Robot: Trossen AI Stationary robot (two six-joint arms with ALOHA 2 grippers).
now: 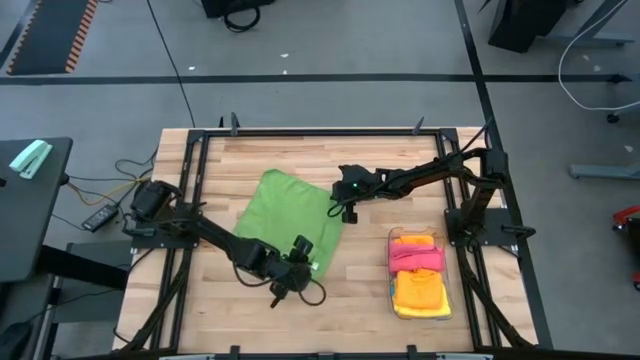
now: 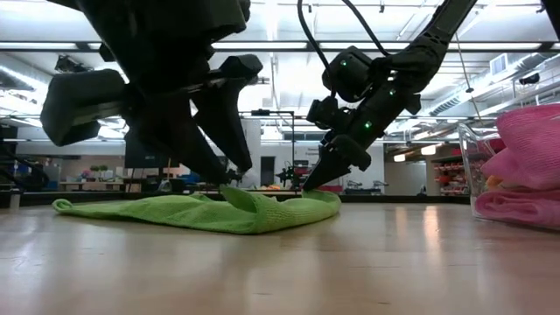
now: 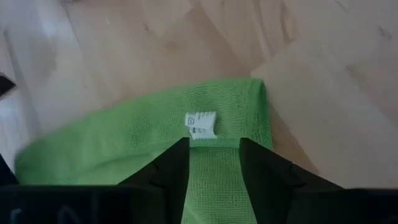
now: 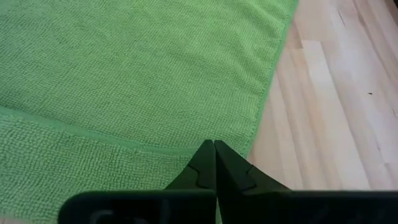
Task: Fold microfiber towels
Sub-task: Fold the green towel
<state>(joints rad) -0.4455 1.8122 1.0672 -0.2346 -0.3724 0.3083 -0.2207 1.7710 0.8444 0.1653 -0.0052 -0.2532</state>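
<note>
Green towel (image 4: 124, 68): looped microfiber cloth, matt, with stitched hem and white paper-like label (image 3: 201, 124). Table (image 1: 360, 300): pale wood planks, smooth, faint sheen. Gripper fingers (image 3: 171, 171): dark matt plastic. Bin (image 2: 468, 171): clear glossy plastic holding soft pink towels (image 2: 525, 166).

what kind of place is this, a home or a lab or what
Most likely a robotics lab or workshop, not a home. A framed wooden table stands on a bare grey floor with taped lines and trailing cables, and the low view shows a big open hall with strip lights and exposed ceiling.
</note>
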